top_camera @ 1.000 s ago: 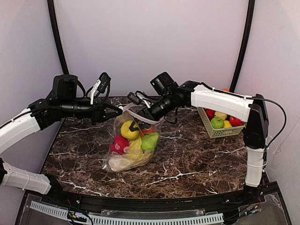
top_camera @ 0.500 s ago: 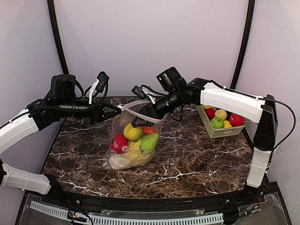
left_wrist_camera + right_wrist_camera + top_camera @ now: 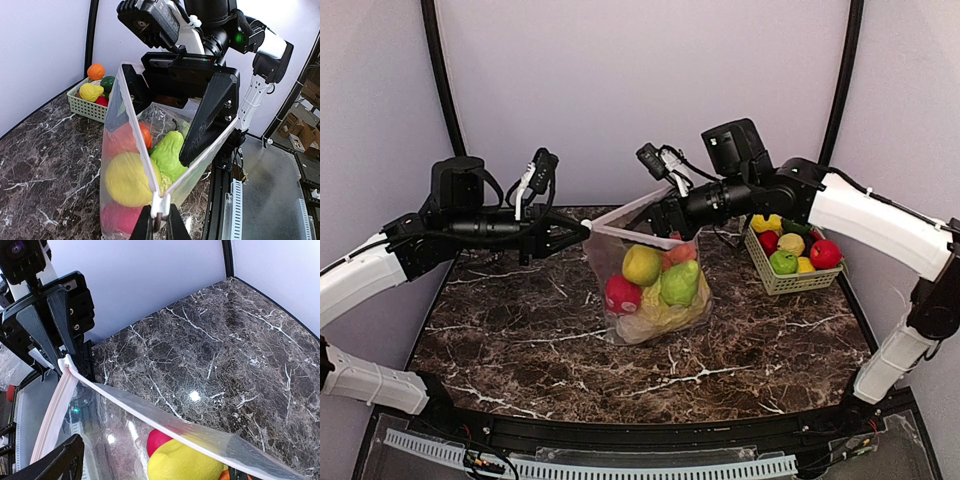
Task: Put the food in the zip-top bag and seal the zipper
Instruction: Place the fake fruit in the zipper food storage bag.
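The zip-top bag (image 3: 655, 290) hangs above the table, stretched between both grippers with its mouth open. Inside it are a yellow lemon (image 3: 642, 265), red apple (image 3: 621, 295), green pear (image 3: 680, 283), tomato (image 3: 678, 254) and cabbage (image 3: 660, 318). My left gripper (image 3: 580, 228) is shut on the slider tab (image 3: 160, 205) at the near end of the pink zipper (image 3: 135, 130). My right gripper (image 3: 665, 215) is open. Its black fingers (image 3: 210, 115) are spread inside the bag's mouth and hold it wide. The right wrist view shows the zipper strip (image 3: 150, 407), the lemon (image 3: 185, 465) and the left gripper (image 3: 62, 356).
A pale green mesh basket (image 3: 790, 278) with more fruit stands at the right of the table, just right of the bag; it also shows in the left wrist view (image 3: 87, 106). Dark marble table top (image 3: 500, 320) lies left of and in front of the bag.
My right gripper has moved right and up with the bag's mouth. The bag and its food have shifted right and the mouth is stretched wider. My left gripper has kept its hold.
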Robot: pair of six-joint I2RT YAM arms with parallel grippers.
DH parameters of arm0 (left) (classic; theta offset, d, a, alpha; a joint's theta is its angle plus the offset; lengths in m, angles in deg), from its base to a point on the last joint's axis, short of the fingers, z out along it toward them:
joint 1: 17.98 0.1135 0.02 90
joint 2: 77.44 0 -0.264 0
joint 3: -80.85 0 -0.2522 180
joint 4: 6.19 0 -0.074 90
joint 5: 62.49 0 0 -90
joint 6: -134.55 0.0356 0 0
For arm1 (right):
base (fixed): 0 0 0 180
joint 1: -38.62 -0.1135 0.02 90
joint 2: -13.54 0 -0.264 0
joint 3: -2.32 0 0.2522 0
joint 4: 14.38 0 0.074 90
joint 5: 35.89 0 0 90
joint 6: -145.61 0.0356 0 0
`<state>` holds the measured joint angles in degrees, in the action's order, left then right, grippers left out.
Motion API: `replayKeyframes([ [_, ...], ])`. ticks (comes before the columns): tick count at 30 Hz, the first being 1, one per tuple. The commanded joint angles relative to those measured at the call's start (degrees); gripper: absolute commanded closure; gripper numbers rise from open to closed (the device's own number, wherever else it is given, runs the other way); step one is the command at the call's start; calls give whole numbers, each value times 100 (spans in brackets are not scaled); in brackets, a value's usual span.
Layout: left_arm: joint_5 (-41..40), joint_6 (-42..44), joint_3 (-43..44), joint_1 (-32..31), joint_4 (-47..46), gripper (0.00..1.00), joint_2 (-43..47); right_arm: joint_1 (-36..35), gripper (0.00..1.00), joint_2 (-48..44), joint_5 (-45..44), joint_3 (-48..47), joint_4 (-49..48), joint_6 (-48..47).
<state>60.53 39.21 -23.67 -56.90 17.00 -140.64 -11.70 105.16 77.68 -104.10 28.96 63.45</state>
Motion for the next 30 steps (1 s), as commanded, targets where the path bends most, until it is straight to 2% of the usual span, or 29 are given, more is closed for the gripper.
replayKeyframes([
  [1,-131,-26,-61,192,310,99,160,741,1,-844,-686,344,109,406],
  [6,192,-180,-6,192,-20,99,-92,792,2,-818,149,442,64,405],
  [10,533,-316,159,149,-208,99,-447,683,7,-401,446,251,231,254],
  [15,592,-249,383,-9,-211,99,-735,419,25,242,438,-207,606,13],
  [19,592,-206,459,-53,-178,99,-813,291,46,622,257,-594,952,-115],
  [20,588,-202,463,-54,-178,99,-815,283,48,669,294,-671,981,-117],
  [30,293,-147,468,-72,13,99,-893,172,50,314,889,-1158,865,-72],
])
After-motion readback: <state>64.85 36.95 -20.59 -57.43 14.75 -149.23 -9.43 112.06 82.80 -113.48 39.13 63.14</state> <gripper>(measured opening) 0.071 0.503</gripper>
